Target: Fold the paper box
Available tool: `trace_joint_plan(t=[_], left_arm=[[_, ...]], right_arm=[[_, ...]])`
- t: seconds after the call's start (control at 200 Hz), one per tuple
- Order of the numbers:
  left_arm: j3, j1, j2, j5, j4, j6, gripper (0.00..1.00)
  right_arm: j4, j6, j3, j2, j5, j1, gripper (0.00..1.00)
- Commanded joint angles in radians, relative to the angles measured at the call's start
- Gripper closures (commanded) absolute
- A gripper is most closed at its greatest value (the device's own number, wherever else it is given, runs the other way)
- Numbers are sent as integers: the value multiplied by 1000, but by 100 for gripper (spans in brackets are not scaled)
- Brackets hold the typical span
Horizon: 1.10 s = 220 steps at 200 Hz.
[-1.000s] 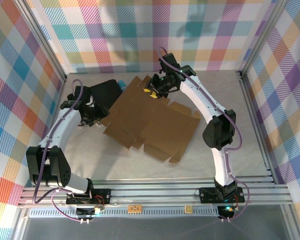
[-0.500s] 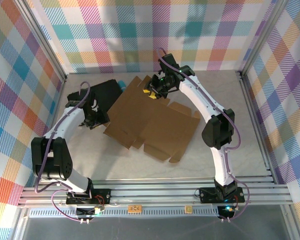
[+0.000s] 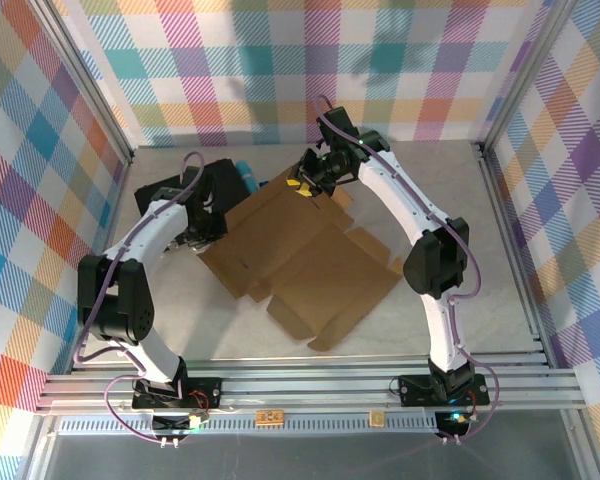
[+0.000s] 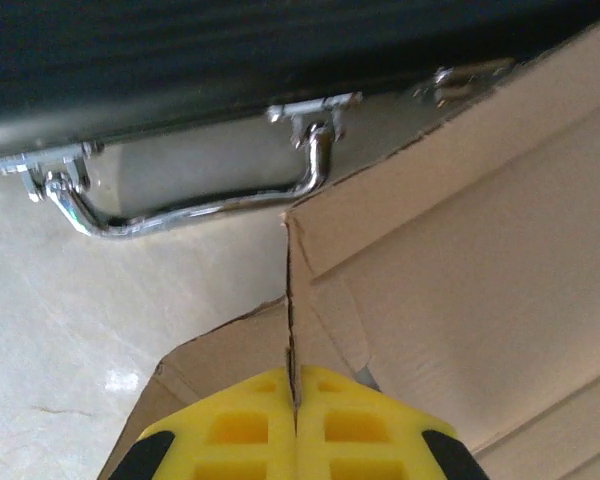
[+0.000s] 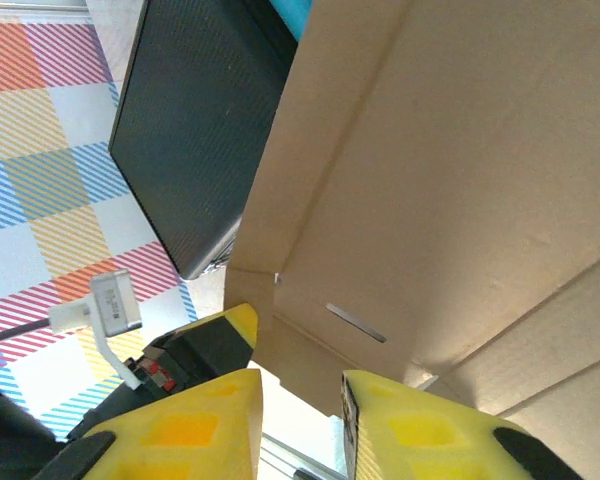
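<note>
Brown corrugated cardboard, the paper box (image 3: 300,255) lies opened out and mostly flat on the pale worktop (image 3: 495,250). One corner sits just beside the black case (image 3: 195,185), and the rest spreads away from the case toward the middle. Its long axis slants from the case's far end down toward the near side of the worktop. The left claw (image 4: 296,400) sits at the corner nearest the case, in front of the case's chrome handle (image 4: 200,205). Its yellow pads are clenched, and a thin upright flap edge runs straight into the seam between them, so it appears to be pinching that flap. The right claw (image 5: 300,390) hovers at the box's far edge, on the side away from the case. Its fingers are parted and nothing is visibly caught between them; the cardboard panel lies just beyond the fingertips. The coming fold seems to turn on the pinched corner. The sheet stretches away from the left claw along the slant, so that arm is the nearer one to raise the flap. The right claw is placed to steady or catch the far edge.
</note>
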Motion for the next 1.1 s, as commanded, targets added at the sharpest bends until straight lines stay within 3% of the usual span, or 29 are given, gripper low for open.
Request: trace_joint_plan(t=[0.0, 0.23, 0.345, 0.44, 0.555, 0.865, 1.095], left_arm=[[57, -56, -4, -132, -58, 42, 100], [99, -164, -43, -235, -1, 121, 100], [67, -214, -86, -283, 70, 129, 100], [24, -259, -125, -328, 140, 138, 100], [1, -296, -153, -358, 194, 146, 100], [-13, -372, -198, -429, 300, 190, 100], [-17, -415, -216, -469, 341, 219, 100]], right_arm=[[-9, 2, 13, -20, 9, -14, 72], [49, 87, -101, -96, 20, -42, 72], [100, 247, -192, -162, 54, -39, 56], [281, 440, -350, -247, 112, -9, 41], [340, 591, -395, -249, 189, 28, 32], [231, 616, -145, -82, 231, 32, 33], [200, 634, -147, -68, 248, 32, 41]])
